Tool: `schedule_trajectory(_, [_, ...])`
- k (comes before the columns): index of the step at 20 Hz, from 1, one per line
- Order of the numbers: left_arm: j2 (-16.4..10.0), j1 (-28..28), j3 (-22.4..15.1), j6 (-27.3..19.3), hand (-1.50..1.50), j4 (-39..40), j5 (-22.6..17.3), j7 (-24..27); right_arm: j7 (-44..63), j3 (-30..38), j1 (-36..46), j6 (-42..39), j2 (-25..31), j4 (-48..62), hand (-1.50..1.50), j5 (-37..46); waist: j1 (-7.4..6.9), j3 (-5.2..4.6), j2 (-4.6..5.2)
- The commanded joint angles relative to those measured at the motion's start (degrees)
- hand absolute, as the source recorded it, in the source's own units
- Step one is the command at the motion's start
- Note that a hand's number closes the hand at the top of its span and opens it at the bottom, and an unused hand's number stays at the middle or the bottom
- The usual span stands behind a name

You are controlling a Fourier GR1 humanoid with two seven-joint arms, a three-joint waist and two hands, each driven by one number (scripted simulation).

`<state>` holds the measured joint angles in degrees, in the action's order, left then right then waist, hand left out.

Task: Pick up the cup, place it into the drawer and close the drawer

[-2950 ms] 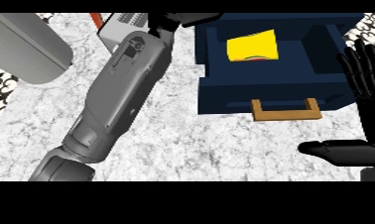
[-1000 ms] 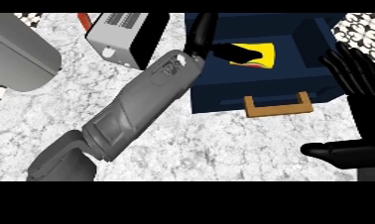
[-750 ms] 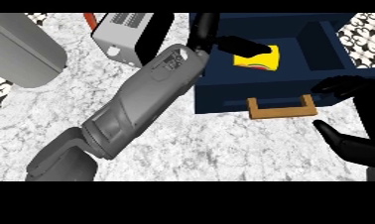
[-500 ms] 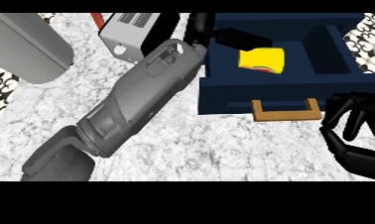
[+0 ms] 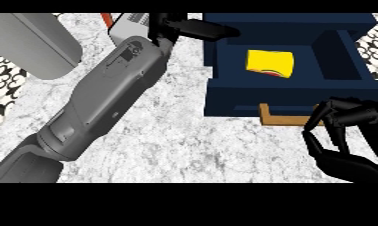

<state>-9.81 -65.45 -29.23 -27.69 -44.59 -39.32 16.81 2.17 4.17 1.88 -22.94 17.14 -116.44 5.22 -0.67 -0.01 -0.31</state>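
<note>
Left hand (image 5: 184, 27) open and empty over the drawer (image 5: 221, 95) rim, cup (image 5: 269, 63) inside

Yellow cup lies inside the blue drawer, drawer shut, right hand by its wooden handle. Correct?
No: the head view shows the drawer open. The yellow cup lies inside it, and the right hand is by the wooden handle.

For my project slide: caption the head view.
Yellow cup lies in the open navy drawer; open left hand at its rim, curled right hand by the wooden handle.
</note>
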Motion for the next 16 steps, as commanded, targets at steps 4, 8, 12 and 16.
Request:
schedule_trajectory(4, [-7.9,9.9,1.7,0.3,-1.50,-14.2,0.5,-3.8,-0.1,-7.8,3.7,6.9,-3.8,6.4,1.50,15.8,-1.01,0.00,-0.02])
schedule_trajectory(8, [-11.4,16.6,3.2,2.9,-1.50,-18.7,-0.5,-3.8,-7.6,-10.2,5.2,10.1,-2.3,14.7,1.50,24.6,-1.31,0.02,0.15])
schedule_trajectory(12, [-15.6,19.5,5.4,6.0,-1.50,-23.4,-2.1,-4.9,-10.0,-13.7,5.3,10.9,2.1,20.1,1.50,33.6,-1.92,0.01,0.19])
schedule_trajectory(16, [-16.7,26.2,6.2,6.5,-1.50,-26.6,-1.2,-2.2,-10.5,-17.9,12.5,16.3,-0.7,30.6,1.50,41.8,-1.87,0.03,0.42])
